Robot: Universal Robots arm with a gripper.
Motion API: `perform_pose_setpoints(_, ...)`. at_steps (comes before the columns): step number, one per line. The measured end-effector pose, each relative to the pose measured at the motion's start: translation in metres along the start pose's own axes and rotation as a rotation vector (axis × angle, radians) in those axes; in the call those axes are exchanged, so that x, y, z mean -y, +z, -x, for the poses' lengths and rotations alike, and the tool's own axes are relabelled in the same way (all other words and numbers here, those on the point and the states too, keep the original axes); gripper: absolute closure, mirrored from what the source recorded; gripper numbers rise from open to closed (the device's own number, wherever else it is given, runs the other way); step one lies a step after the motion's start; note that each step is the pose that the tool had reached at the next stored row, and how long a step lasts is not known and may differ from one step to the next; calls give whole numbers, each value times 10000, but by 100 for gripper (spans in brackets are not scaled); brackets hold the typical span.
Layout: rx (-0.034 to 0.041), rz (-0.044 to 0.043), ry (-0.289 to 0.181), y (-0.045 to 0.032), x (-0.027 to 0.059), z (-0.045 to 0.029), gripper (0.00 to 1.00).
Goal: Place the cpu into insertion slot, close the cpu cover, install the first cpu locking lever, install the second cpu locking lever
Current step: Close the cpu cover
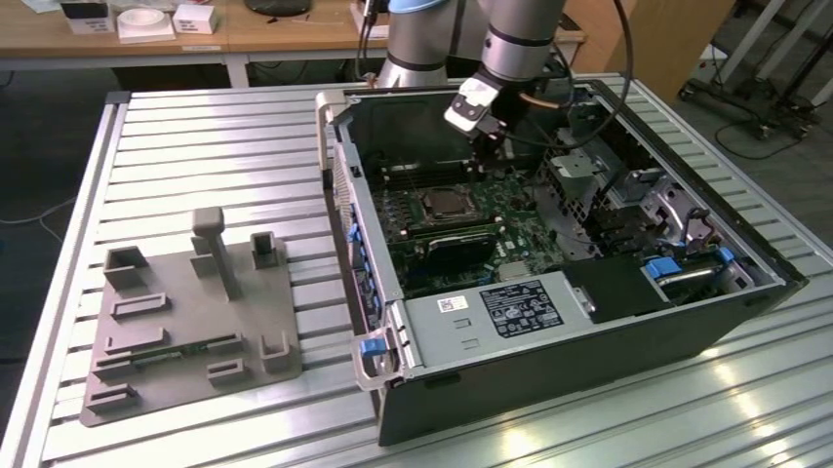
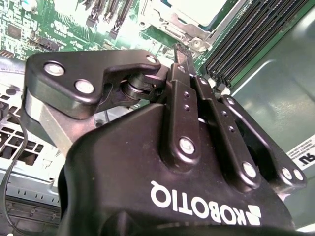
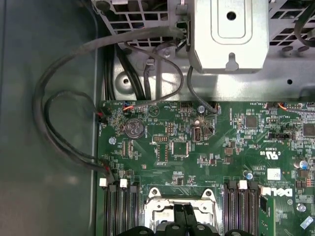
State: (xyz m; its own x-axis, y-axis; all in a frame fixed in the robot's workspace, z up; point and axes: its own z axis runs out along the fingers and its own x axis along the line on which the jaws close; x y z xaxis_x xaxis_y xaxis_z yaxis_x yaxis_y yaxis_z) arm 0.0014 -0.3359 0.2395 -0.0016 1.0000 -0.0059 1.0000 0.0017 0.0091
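The gripper [image 1: 489, 161], matte black with bright round screws and white lettering on its body, hangs inside the open computer case [image 1: 586, 380], its 2 slim fingers [image 2: 183, 64] pressed together with nothing seen between them. In the first wrist view their tips sit just inside the upper edge of the cpu cover [image 3: 156, 209], a thin silver frame. The cpu [image 2: 197, 9], pale, flat and smooth, lies in the insertion slot [image 1: 450, 205] on the glossy green motherboard [image 3: 206, 147], which carries small white print. Long black memory slots [image 3: 115, 211] with white clips flank the socket. A round silver coin cell [image 3: 134, 129] and looping black cables [image 3: 51, 128] lie nearby. A grey moulded fixture [image 1: 195, 322] rests on the ribbed aluminium table [image 1: 221, 146].
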Motion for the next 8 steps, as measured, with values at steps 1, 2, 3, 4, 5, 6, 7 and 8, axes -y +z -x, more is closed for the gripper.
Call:
perform_pose_setpoints(1, 0, 0, 1, 0, 12, 0, 90)
perform_pose_setpoints(2, 0, 0, 1, 0, 27, 0, 90)
perform_pose_setpoints(3, 1, -1, 0, 0, 46, 0, 90)
perform_pose_setpoints(4, 1, -1, 1, 1, 67, 0, 90)
perform_pose_setpoints(5, 1, 0, 1, 2, 89, 0, 90)
perform_pose_setpoints(6, 0, 0, 1, 3, 112, 0, 90)
perform_pose_setpoints(7, -1, 1, 0, 4, 135, 0, 90)
perform_pose_setpoints(8, -1, 1, 0, 5, 160, 0, 90)
